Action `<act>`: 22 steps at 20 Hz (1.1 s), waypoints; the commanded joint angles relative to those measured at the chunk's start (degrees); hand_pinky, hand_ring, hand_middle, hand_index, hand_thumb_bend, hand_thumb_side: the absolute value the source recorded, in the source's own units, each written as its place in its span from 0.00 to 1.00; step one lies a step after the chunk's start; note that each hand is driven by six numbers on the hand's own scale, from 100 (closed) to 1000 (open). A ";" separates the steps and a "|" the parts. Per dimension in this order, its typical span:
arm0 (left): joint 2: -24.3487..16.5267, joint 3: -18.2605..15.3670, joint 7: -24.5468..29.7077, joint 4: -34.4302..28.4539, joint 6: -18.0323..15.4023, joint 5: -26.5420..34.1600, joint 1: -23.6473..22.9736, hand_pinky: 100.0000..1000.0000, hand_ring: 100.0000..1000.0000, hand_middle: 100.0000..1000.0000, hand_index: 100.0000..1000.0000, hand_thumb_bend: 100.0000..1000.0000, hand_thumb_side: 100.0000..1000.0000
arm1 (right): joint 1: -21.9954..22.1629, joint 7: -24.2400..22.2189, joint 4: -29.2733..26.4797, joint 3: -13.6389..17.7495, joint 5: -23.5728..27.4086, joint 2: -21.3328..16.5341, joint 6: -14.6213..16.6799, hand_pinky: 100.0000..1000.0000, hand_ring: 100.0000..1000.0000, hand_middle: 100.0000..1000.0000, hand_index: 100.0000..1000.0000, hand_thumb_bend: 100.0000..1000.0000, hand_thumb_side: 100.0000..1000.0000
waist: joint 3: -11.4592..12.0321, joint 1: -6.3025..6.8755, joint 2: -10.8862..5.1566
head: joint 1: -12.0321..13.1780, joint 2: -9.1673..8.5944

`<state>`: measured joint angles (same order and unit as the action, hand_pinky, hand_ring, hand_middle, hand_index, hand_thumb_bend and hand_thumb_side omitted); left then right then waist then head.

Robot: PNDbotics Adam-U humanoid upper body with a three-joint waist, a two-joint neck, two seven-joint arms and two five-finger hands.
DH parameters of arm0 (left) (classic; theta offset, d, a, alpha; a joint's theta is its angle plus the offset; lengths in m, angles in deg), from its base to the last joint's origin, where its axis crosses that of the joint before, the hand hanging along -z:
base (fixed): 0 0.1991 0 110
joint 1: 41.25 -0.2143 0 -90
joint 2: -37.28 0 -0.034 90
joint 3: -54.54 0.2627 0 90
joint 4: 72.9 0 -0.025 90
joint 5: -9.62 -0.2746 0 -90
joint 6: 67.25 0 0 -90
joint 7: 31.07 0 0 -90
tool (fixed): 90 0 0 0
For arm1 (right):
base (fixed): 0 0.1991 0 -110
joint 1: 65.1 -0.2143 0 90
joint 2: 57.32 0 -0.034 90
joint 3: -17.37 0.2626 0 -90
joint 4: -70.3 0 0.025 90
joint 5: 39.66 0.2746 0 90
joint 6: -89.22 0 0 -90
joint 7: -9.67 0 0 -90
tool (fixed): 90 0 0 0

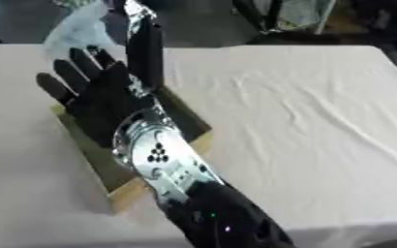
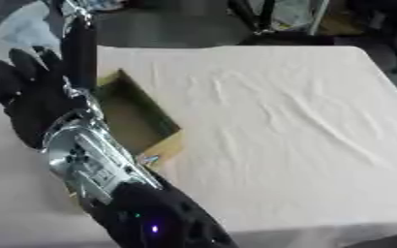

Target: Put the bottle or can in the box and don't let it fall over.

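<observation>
An open cardboard box (image 2: 134, 114) lies on the left part of the table. My right hand (image 1: 100, 101) hovers over the box, fingers closed on a clear plastic thing, palm down. Its forearm covers the box's near left part. My left hand shows in neither view.
A cream cloth covers the table (image 1: 303, 106), which stretches wide to the right of the box. Dark chair legs and floor (image 2: 261, 19) lie beyond the far edge.
</observation>
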<state>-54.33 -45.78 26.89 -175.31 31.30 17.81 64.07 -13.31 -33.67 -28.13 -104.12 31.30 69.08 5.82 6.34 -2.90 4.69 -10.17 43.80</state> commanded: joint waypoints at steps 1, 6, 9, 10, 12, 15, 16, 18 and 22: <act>-0.81 -0.55 -0.24 -1.05 0.02 0.22 0.96 0.57 0.66 0.59 0.76 0.00 0.72 | -0.42 -0.55 0.34 -0.03 0.55 0.11 0.74 0.00 0.00 0.00 0.86 0.30 0.86 | -0.05 0.64 -0.28 | 0.39 0.31; -1.00 -0.68 -0.38 -1.04 0.10 0.22 0.82 0.57 0.66 0.59 0.76 0.00 0.72 | 1.74 0.75 6.48 -0.09 1.39 -0.45 4.09 0.00 0.00 0.00 0.86 0.43 0.89 | -0.36 0.75 0.01 | 1.32 0.31; -1.04 -0.74 -0.44 -1.06 0.11 0.20 0.83 0.57 0.66 0.59 0.76 0.00 0.72 | 2.47 -0.30 10.43 -0.17 2.69 -0.33 6.45 0.00 0.00 0.00 0.86 0.47 0.90 | -0.45 0.73 0.05 | 1.46 0.31; -1.04 -0.75 -0.45 -1.07 0.10 0.20 0.83 0.57 0.66 0.59 0.76 0.00 0.72 | 2.72 -0.87 11.52 -0.14 3.00 -0.22 7.17 0.00 0.00 0.00 0.87 0.48 0.90 | -0.47 0.73 0.05 | 1.46 0.31; -1.08 -0.76 -0.46 -1.06 0.12 0.22 0.80 0.57 0.66 0.59 0.76 0.00 0.72 | 3.25 -1.96 13.29 0.05 3.65 0.01 8.47 0.00 0.00 0.00 0.87 0.50 0.91 | -0.53 0.74 0.06 | 1.35 0.31; -1.15 -0.77 -0.44 -1.05 0.13 0.20 0.72 0.57 0.66 0.59 0.76 0.00 0.72 | 4.01 -3.06 15.83 0.51 4.74 0.07 10.08 0.00 0.00 0.00 0.87 0.54 0.92 | -0.66 0.74 0.06 | 1.29 0.31; -1.18 -0.80 -0.47 -1.04 0.13 0.19 0.68 0.57 0.66 0.59 0.76 0.00 0.72 | 4.20 -3.29 16.68 0.69 5.07 0.02 10.58 0.00 0.00 0.00 0.88 0.54 0.92 | -0.70 0.75 0.06 | 1.37 0.31; -1.23 -0.85 -0.52 -1.02 0.15 0.17 0.59 0.57 0.66 0.59 0.76 0.00 0.72 | 4.40 -3.67 18.40 1.07 5.60 -0.14 11.47 0.00 0.00 0.00 0.88 0.55 0.92 | -0.81 0.77 0.05 | 1.59 0.31; -1.32 -0.96 -0.62 -1.00 0.17 0.10 0.43 0.57 0.66 0.59 0.76 0.00 0.72 | 4.28 -4.58 19.98 2.27 5.73 -0.75 13.29 0.00 0.00 0.00 0.87 0.54 0.92 | -1.04 0.73 -0.01 | 2.02 0.31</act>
<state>-54.34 -46.12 26.49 -175.33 31.48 17.85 63.97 -8.29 -37.91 -8.01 -102.40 36.76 68.40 18.39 5.32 -2.65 5.22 -8.40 43.80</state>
